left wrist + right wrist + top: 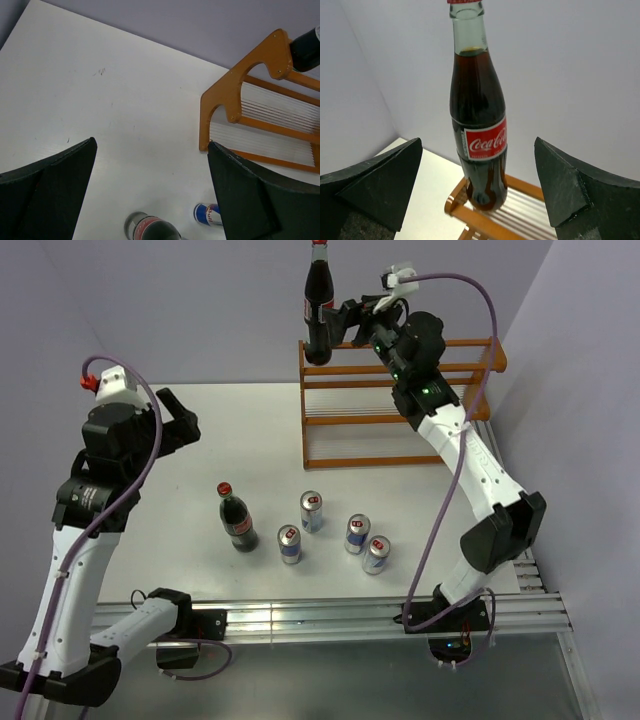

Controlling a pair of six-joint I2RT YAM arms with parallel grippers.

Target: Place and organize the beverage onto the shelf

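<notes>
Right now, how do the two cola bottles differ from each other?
The far bottle stands on the shelf's top tier, at its left end; the near bottle stands on the table beside the cans. The far bottle sits between the right gripper's open fingers, untouched; no gripper is around the near bottle. Both are upright, dark, red-capped and red-labelled.

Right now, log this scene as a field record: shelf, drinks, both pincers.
shelf: three tiers, far right part of table
shelved bottle: upright on top tier, left end
loose bottle: upright on table, left of cans
cans: four, upright on table, none shelved
right pincer: open, fingers either side of shelved bottle, not touching it
left pincer: open, over the table, holding nothing
</notes>
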